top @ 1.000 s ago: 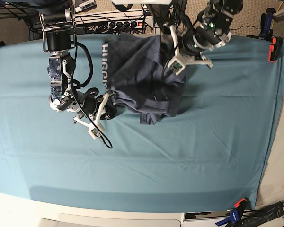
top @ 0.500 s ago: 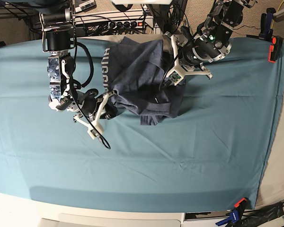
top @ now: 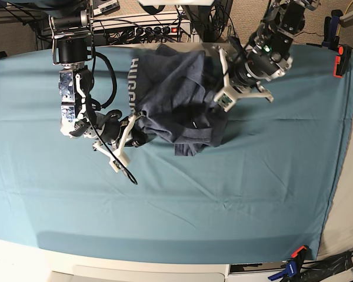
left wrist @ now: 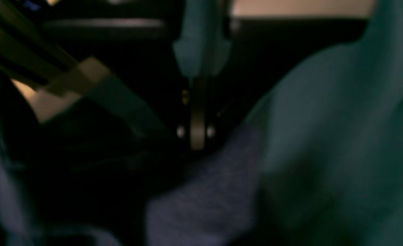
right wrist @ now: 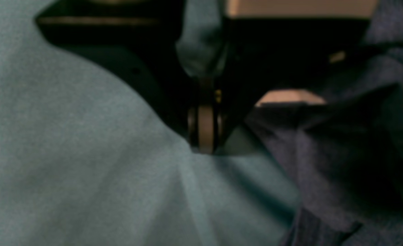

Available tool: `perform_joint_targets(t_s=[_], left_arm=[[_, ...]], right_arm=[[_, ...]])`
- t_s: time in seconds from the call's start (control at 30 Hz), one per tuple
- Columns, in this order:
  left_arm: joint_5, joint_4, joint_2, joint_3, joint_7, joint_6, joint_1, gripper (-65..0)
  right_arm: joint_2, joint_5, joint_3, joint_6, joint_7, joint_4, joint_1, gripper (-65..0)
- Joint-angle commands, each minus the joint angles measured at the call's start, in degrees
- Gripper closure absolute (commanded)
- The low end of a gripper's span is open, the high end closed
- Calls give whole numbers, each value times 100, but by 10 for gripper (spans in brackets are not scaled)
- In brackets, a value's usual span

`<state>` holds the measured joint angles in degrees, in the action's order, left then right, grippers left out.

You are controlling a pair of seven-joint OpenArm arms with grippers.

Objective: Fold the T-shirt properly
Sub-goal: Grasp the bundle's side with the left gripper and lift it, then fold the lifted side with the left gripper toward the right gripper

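The T-shirt [top: 176,100] is a heathered navy, close to slate blue, with white block letters [top: 131,79] running along one side; in the right wrist view its cloth [right wrist: 341,164] reads as a darker, purplish blue with a faint speckle. The table cloth [top: 223,194] beneath it is a plain teal — even in tone, without any print — and appears paler and greyer in the right wrist view [right wrist: 68,153]. The right arm [top: 70,88] is black and silver, with white plastic parts near its end. The left arm [top: 270,47] is mostly black with white brackets and a small green light [top: 267,49]. An orange clamp [top: 340,60] sits at the cloth's far edge — another, orange and blue [top: 294,261], at the near edge.
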<state>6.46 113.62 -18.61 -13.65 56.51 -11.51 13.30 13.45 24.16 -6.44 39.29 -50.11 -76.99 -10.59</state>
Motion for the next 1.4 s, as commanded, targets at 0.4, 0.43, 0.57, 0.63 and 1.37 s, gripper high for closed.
perform_joint_targets(t_s=[0.4,0.43,0.57,0.63,1.37], left_arm=[[70,-546,-42,175,-369,162,-855,0],[-26,-568,-61,179,-352,164,-890,0],[-273,-573,-341,310,-151,166,-966,0],[-118,-573,-553,446,-31,164,-942,0],[1895,127,-184,1305,387,-507,529,0]], right_arm=[[52,46,11,71,-221,-37,4,0],[50,46,11,71,-221,-37,22,0],[50,42,11,71,-225,-37,79,0],[52,39,11,71,-221,-37,76,0],[50,24,11,71,-61,-37,72,0]])
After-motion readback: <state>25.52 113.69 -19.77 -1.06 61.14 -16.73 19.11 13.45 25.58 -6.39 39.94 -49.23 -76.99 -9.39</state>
